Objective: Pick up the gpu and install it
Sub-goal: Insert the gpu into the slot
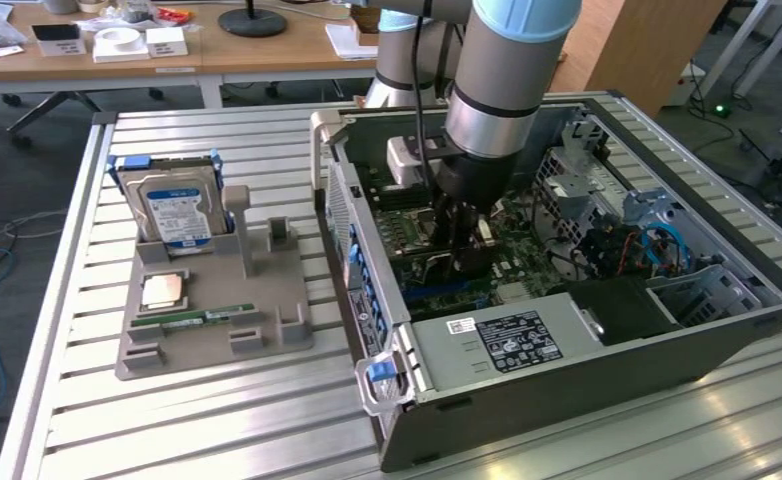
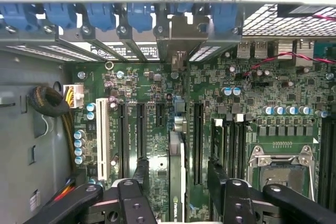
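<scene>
In the exterior view the open computer case (image 1: 565, 380) lies on the slatted table (image 1: 204, 420) toward three o'clock, and the arm reaches down into it from twelve o'clock; the gripper (image 1: 469, 255) hangs low over the motherboard (image 2: 252, 103) near the middle of the case. In the wrist view the gpu (image 2: 177, 182) stands on edge among the expansion slots, a few slots away from the white slot (image 2: 103, 140) and well clear of the CPU socket (image 2: 281, 169). The claw is spread wide and its fingers (image 2: 140, 174) straddle the card, with a gap on each side. At nine o'clock on the table a grey holder (image 1: 278, 335) carries a hard drive (image 1: 178, 210) upright at its twelve o'clock end, with a memory stick (image 1: 211, 317) lying flat nearer six.
</scene>
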Robot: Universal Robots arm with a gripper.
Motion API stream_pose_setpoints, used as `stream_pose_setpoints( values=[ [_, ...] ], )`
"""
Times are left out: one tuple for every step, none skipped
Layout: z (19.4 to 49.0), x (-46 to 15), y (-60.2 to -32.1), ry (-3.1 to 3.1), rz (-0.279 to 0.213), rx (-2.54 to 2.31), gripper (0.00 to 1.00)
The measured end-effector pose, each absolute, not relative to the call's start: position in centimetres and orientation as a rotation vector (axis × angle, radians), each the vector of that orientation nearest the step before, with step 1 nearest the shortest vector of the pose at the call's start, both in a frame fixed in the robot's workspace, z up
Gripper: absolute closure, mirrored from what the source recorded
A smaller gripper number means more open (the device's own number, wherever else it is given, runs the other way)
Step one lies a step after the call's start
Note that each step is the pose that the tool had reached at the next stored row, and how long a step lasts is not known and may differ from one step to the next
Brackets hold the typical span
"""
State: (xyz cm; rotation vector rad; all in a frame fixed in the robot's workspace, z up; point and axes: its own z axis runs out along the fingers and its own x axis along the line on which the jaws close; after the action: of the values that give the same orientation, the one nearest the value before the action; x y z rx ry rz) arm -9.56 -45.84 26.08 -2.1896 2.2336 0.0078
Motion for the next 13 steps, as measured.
stream_pose_setpoints(
  values=[
    [26.18,-9.56,-45.84,2.234,0.008,-2.190,0.43],
    [26.28,-9.56,-45.84,2.234,0.008,-2.190,0.43],
    [26.38,-9.56,-45.84,2.234,0.008,-2.190,0.43],
    [26.48,-9.56,-45.84,2.234,0.008,-2.190,0.43],
    [26.57,-9.56,-45.84,2.234,0.008,-2.190,0.43],
    [26.66,-9.56,-45.83,2.233,0.008,-2.190,0.43],
    [26.74,-9.56,-45.84,2.234,0.008,-2.190,0.43],
    [26.76,-9.56,-45.83,2.233,0.008,-2.189,0.43],
    [26.76,-9.56,-45.83,2.233,0.008,-2.189,0.43],
    [26.76,-9.56,-45.83,2.233,0.008,-2.189,0.43],
    [26.76,-9.56,-45.83,2.233,0.008,-2.189,0.43],
    [26.77,-9.56,-45.84,2.233,0.008,-2.190,0.43],
    [26.78,-9.56,-45.83,2.234,0.008,-2.190,0.43]
  ],
)
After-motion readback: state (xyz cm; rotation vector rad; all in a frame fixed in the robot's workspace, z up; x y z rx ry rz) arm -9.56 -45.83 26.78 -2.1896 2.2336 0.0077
